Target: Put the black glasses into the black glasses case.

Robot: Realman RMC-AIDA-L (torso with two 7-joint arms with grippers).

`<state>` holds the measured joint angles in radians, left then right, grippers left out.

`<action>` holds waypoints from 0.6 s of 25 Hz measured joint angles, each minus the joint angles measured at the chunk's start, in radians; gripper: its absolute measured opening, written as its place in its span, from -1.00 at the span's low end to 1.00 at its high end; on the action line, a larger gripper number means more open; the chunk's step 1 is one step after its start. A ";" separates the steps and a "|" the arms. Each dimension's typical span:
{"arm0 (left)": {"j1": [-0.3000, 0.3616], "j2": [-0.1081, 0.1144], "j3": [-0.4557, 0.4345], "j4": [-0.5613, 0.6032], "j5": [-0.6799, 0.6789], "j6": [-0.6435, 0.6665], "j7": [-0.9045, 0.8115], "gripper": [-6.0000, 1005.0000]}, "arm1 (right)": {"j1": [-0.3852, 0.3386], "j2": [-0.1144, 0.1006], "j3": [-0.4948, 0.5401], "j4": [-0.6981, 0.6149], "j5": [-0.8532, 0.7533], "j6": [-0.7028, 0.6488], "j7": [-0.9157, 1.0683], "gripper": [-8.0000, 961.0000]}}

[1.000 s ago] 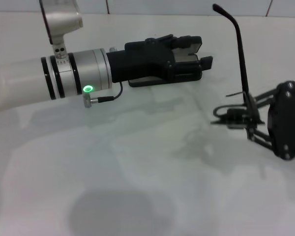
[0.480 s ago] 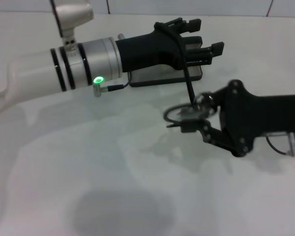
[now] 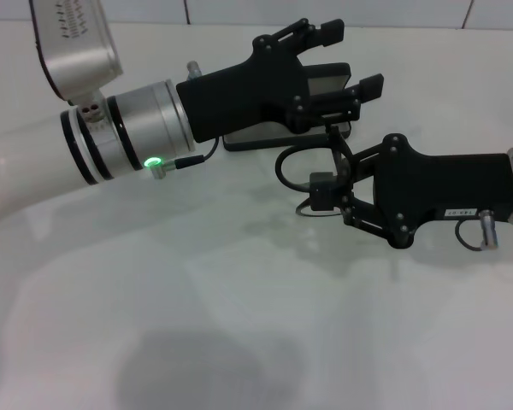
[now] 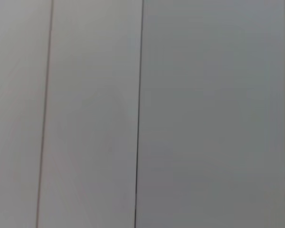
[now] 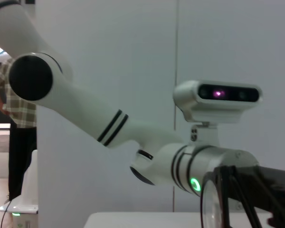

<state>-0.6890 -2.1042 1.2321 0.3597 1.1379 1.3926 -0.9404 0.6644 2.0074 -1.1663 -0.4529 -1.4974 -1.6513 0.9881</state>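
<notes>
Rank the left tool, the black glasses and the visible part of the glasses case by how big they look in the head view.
1. Left tool, though it sits nearer the camera.
2. Black glasses case, mostly hidden under it.
3. Black glasses, held by the right tool.
The last two are close.

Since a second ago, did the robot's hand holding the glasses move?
Yes. The right gripper, shut on the black glasses, has swung in from the table's right side toward the black glasses case, which stayed put.
</notes>
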 joint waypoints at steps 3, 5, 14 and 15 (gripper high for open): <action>-0.005 0.002 0.019 0.000 0.005 -0.004 0.002 0.77 | 0.004 -0.001 -0.001 -0.001 -0.001 0.020 0.006 -0.77; -0.008 0.002 0.042 0.003 0.007 -0.008 0.002 0.77 | 0.006 -0.001 0.000 -0.002 -0.001 0.030 0.009 -0.77; -0.004 0.006 0.041 0.007 -0.026 -0.025 0.020 0.77 | -0.018 -0.005 0.005 -0.057 -0.056 0.055 0.001 -0.77; 0.002 0.007 0.033 0.006 -0.043 -0.038 0.026 0.77 | -0.034 -0.005 0.006 -0.086 -0.075 0.070 0.001 -0.77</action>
<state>-0.6874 -2.0973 1.2649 0.3653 1.0946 1.3543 -0.9140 0.6306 2.0027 -1.1607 -0.5389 -1.5721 -1.5808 0.9888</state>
